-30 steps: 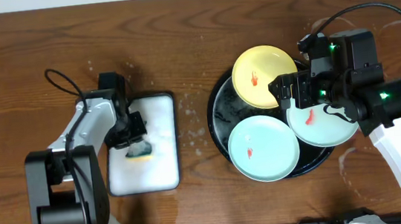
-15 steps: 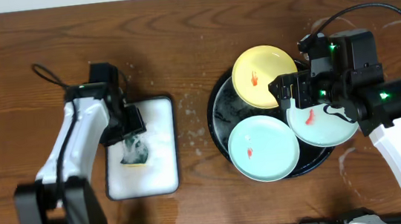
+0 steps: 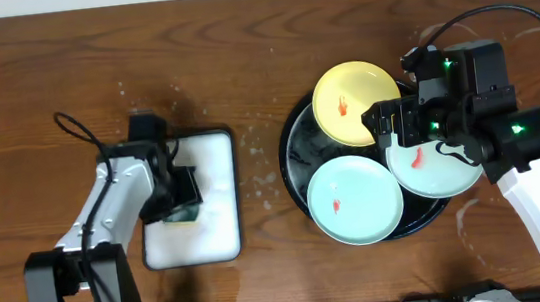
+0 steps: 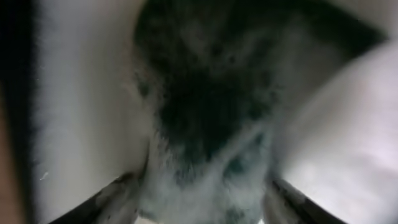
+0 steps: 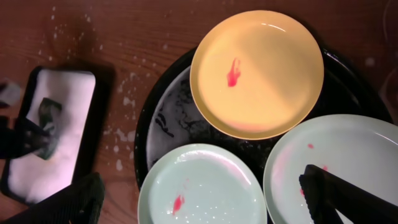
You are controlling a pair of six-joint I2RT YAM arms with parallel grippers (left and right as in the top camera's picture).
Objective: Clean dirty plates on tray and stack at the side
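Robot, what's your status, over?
Left pincer astride sponge, grip unclear. Right pincer open, empty. Yellow plate and two mint plates smeared, on black tray. Nothing blocking.

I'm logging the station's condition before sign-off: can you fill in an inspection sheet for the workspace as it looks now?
Surface: wooden table, wet splashes between the sponge tray and the black tray.
Job's things: yellow plate, front mint plate and right mint plate rest on the black tray, edges over its rim. Each has a red smear. None are stacked at the side.
Clutter: nothing seen.
Grippers: left gripper is over the sponge tray, jaws either side of the sponge, grip unclear. Right gripper is open above the plates.
Cables: left cable loops beside its arm. Right cable arcs over its arm.
Surroundings: pale strip beyond the table's far edge.
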